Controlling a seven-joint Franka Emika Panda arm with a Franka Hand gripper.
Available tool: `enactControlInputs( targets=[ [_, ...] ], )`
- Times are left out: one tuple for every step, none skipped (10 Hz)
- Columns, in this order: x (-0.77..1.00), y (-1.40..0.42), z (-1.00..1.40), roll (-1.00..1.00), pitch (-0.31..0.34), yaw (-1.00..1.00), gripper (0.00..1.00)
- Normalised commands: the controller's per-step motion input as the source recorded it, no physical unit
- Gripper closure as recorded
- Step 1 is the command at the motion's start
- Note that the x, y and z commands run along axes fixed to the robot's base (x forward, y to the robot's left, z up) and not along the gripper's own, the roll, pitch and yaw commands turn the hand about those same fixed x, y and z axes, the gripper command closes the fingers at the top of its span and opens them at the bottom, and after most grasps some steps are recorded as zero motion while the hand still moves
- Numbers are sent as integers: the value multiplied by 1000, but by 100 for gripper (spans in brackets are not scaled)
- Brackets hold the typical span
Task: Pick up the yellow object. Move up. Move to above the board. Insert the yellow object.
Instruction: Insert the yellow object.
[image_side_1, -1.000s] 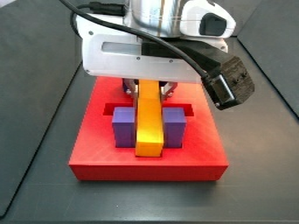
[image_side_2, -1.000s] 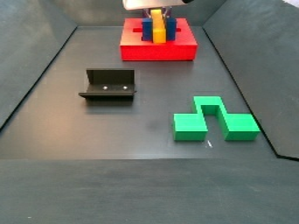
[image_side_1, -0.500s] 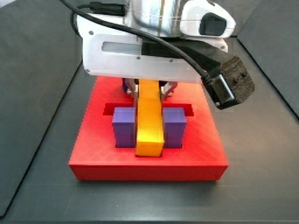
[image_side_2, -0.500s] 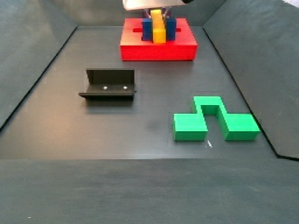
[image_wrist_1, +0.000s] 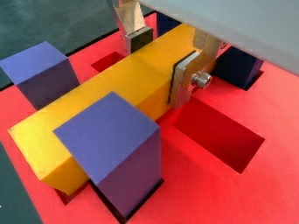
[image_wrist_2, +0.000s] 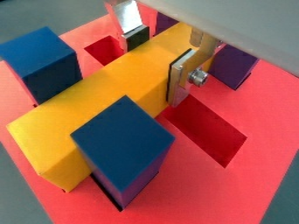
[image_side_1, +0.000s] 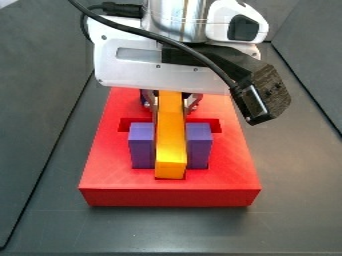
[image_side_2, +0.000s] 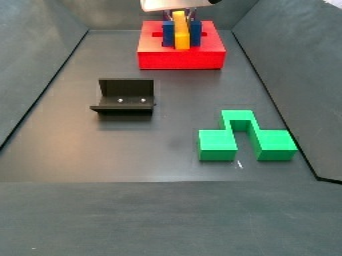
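The yellow object (image_side_1: 170, 140) is a long orange-yellow bar. It lies low on the red board (image_side_1: 167, 190), between two purple posts (image_side_1: 142, 142), and reaches towards the board's near edge. In both wrist views the bar (image_wrist_1: 105, 105) (image_wrist_2: 100, 109) runs between blue posts (image_wrist_2: 122, 140). My gripper (image_wrist_1: 160, 66) (image_wrist_2: 156, 61) straddles the bar's far part. One dark pad presses its side and the other finger (image_wrist_1: 138, 39) stands at the opposite side. In a side view the gripper (image_side_1: 170, 100) hangs over the board's back half, and the far view shows the bar (image_side_2: 179, 33) on the board (image_side_2: 181, 58).
A dark L-shaped fixture (image_side_2: 124, 97) stands on the grey floor at mid left. A green block (image_side_2: 247, 137) lies at the right front. Open rectangular recesses (image_wrist_1: 222, 140) show in the board beside the bar. Dark walls ring the floor.
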Motion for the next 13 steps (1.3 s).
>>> enactControlInputs(
  targets=[
    [-251, 14, -191, 83, -39, 100, 100],
    [-140, 0, -217, 61, -26, 109, 100],
    [-117, 0, -231, 61, -24, 114, 100],
    [-17, -103, -243, 27, -11, 0, 100],
    [-123, -157, -323, 0, -19, -49, 100],
    [-126, -131, -443, -16, -36, -74, 100],
    [-103, -31, -349, 0, -4, -97, 100],
    [-46, 0, -177, 0, 0, -77, 100],
    [0, 77, -251, 0, 0, 0, 100],
    [0, 137, -326, 36, 0, 0, 100],
    [0, 146, -397, 21, 0, 91, 100],
    [0, 26, -334, 36, 0, 86, 100],
    [0, 0, -31, 0, 0, 0, 100]
  ],
)
